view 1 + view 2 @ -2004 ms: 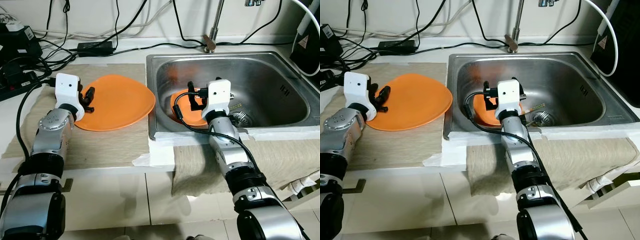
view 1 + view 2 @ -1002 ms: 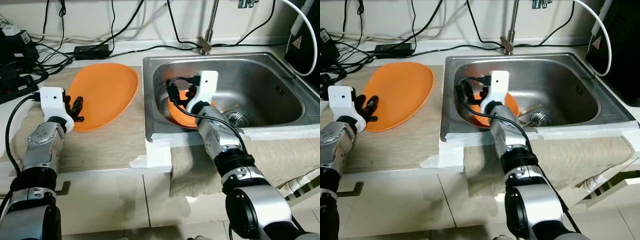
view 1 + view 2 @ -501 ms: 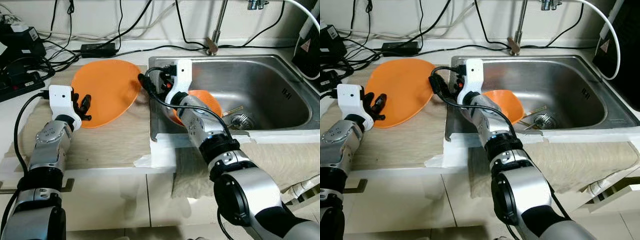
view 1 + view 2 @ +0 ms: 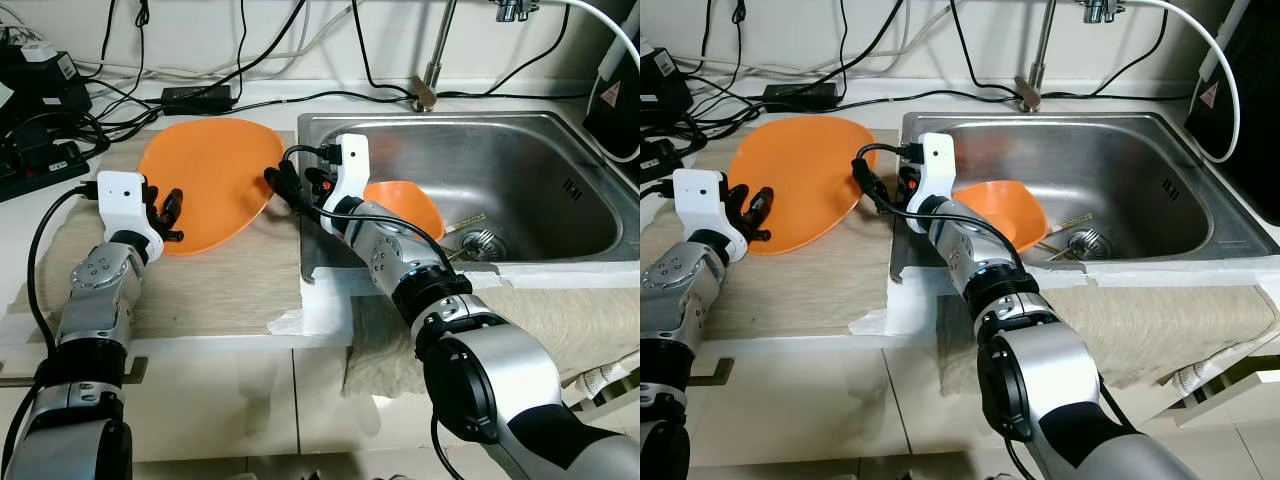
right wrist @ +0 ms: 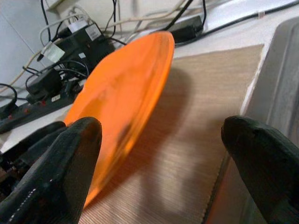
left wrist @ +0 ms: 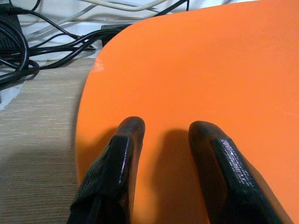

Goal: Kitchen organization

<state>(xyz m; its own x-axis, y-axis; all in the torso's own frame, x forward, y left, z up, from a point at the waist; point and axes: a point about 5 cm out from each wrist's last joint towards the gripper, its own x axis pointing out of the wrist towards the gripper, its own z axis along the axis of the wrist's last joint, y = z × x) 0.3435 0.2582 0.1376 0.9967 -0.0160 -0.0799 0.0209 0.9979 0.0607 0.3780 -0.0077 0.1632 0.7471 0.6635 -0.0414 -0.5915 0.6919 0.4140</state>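
A large orange plate [image 4: 210, 170] sits tilted on the woven mat [image 4: 220, 285] left of the sink, its far right side raised. My left gripper [image 4: 172, 217] is at the plate's near left edge. In the left wrist view its fingers [image 6: 124, 154] are apart and rest against the orange face, so it is open. My right gripper [image 4: 280, 187] reaches across the sink's left rim to the plate's right edge. It is wide open [image 5: 161, 126], with the plate [image 5: 126, 79] beyond it. A smaller orange bowl [image 4: 405, 200] lies in the steel sink [image 4: 450, 125].
Black cables, adapters and a power strip [image 4: 40, 160] crowd the counter behind and left of the mat. A tap [image 4: 432, 60] stands behind the sink, and cutlery [image 4: 465, 222] lies by the drain. A beige cloth [image 4: 560, 310] hangs over the front counter edge.
My right gripper has left the bowl in the sink and swung left over the rim to the big plate's right edge. The plate has tipped up. My left gripper stays at the plate.
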